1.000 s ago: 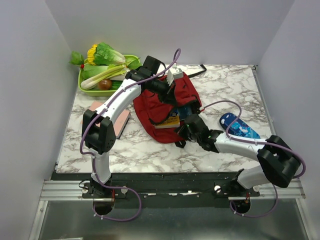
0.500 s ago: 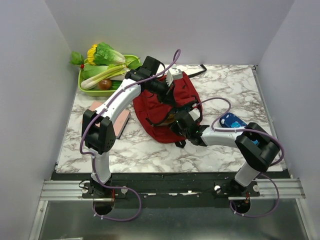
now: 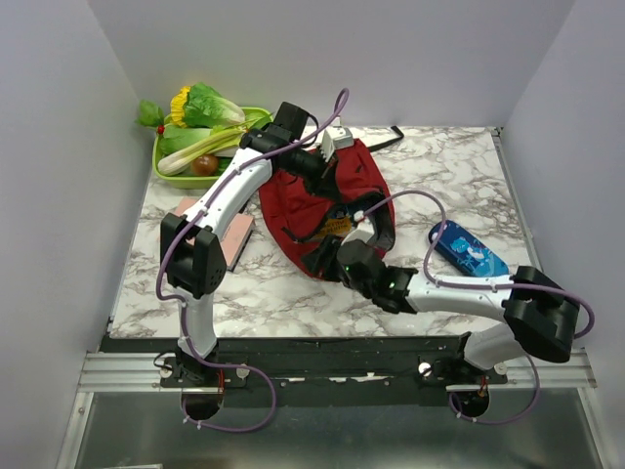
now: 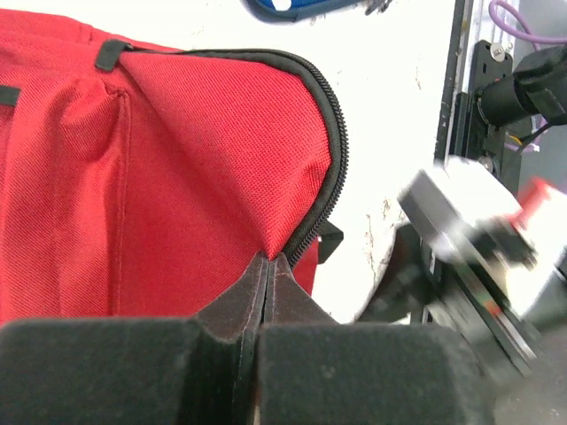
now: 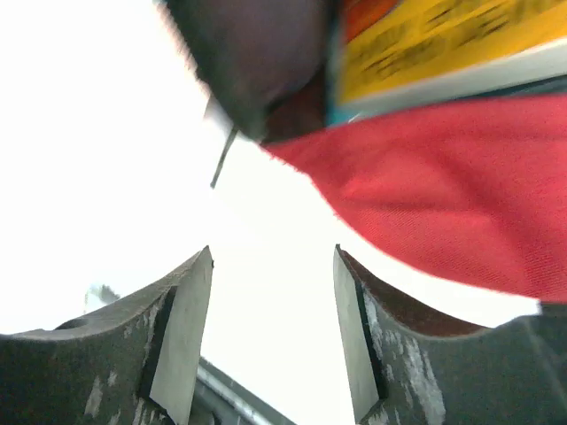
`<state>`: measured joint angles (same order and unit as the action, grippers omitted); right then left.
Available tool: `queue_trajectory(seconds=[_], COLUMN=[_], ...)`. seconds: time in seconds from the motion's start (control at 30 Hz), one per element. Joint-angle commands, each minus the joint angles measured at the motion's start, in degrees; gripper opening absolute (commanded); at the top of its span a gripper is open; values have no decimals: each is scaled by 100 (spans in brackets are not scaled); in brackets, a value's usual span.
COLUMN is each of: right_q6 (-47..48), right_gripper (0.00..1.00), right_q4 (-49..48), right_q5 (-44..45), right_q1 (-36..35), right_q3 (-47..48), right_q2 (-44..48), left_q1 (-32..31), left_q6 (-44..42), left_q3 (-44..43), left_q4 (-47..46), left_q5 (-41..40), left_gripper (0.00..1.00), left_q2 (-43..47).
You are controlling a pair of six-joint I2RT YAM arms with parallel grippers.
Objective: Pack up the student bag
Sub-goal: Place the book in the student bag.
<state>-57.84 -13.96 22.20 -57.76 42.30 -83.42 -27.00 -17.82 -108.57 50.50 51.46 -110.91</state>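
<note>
nearest, my right fingers [image 5: 182, 329] stand released, nothing between them, just off the near rim of the student bag [image 3: 366, 186], which lies slumped in the middle of the surface [image 3: 444, 166]. a yellow book [image 5: 443, 40] shows at the bag's mouth against the red cloth; how deep it sits i cannot tell. beyond, at the bag's far side, my left fingers [image 4: 232, 312] are clenched on a thin fold of red fabric beside the black zipper trim [image 4: 335, 150], holding the mouth up. right of the bag, apart from it, lies a blue pencil case [image 3: 467, 249]; farthest, back-left, a green tray [image 3: 181, 181] of vegetables. risk, as i judge it: the pinch is shallow, so a push on the book could drag the cloth free and collapse the mouth. the book's corner may also catch on the trim.
</note>
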Motion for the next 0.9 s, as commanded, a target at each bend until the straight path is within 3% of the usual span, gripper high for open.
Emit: queue_trajectory(seconds=[0.0, 0.13, 0.43, 0.87], right_q6=[783, 906, 1135, 1540], right_gripper=[66, 66, 65, 63], right_q4=[-545, -704, -1013, 76], right_q5=[-205, -532, -954, -1296], right_q1=[-727, -1070, -1053, -649], right_q3=[-30, 715, 2413, 3907], right_q2=[-24, -929, -2792, -3980], left_q1=[55, 72, 143, 152], left_q6=[-63, -151, -344, -231], left_q3=[-550, -718, -744, -542], left_q4=[267, 434, 601, 417], left_q5=[145, 162, 145, 259], left_gripper=[0, 0, 0, 0], left_q2=[-167, -238, -194, -1])
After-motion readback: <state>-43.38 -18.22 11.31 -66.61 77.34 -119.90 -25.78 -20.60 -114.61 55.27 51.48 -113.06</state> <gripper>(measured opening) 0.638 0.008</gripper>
